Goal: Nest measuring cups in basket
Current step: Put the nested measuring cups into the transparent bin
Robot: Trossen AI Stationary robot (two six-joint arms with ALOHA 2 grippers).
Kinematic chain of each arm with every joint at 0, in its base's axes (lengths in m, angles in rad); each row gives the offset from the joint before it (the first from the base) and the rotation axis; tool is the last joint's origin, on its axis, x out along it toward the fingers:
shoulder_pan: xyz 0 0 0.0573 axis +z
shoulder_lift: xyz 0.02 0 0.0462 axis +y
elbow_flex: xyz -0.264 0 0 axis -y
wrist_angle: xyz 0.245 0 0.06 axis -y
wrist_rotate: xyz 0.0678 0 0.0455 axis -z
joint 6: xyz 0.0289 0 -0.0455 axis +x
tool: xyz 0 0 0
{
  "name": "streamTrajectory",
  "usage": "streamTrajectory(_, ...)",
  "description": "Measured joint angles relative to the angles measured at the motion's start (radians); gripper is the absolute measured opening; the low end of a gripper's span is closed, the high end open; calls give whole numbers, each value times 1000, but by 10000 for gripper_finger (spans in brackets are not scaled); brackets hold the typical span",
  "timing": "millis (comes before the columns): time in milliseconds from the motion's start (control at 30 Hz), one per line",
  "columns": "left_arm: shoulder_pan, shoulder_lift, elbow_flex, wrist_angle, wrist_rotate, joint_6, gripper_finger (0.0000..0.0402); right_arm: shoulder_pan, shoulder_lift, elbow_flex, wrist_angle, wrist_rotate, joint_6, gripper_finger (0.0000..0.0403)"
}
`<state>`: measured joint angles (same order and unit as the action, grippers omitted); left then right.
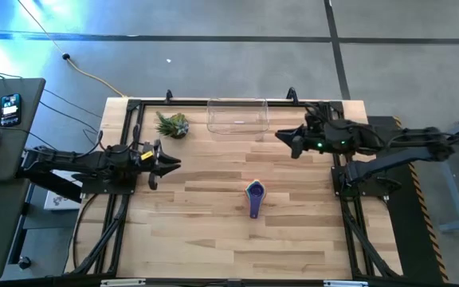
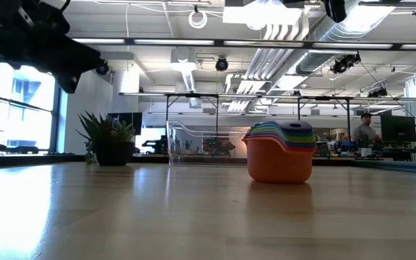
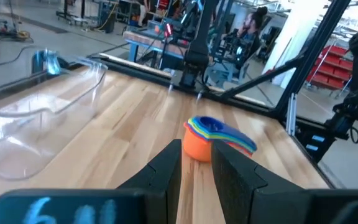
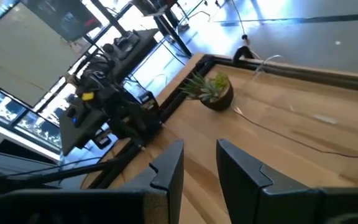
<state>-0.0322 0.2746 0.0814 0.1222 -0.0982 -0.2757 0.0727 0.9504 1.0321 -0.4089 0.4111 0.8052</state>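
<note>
The measuring cups [image 1: 254, 195] are nested in one stack, the orange cup outermost [image 2: 280, 162], and stand on its base on the bare table near the middle. Their handles [image 1: 255, 210] point toward the near edge. The clear basket [image 1: 237, 117] stands at the far edge with nothing in it that I can see. My left gripper [image 1: 168, 166] is at the table's left side, pointing level at the stack [image 3: 207, 137]; it is open and holds nothing. My right gripper [image 1: 285, 140] hangs above the table just right of the basket, open, nothing between its fingers [image 4: 166, 165].
A small spiky plant in a dark pot [image 1: 172, 124] stands left of the basket at the far edge. A black frame [image 1: 126, 119] runs round the table. Bare wood lies between the stack and the basket. People and benches show beyond the far edge.
</note>
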Motion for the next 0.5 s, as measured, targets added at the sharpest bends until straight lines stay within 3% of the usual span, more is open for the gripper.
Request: streamTrajectory(500,0,-7,-70,1,-23,42,78,0,77,0,215,-2,-6,87)
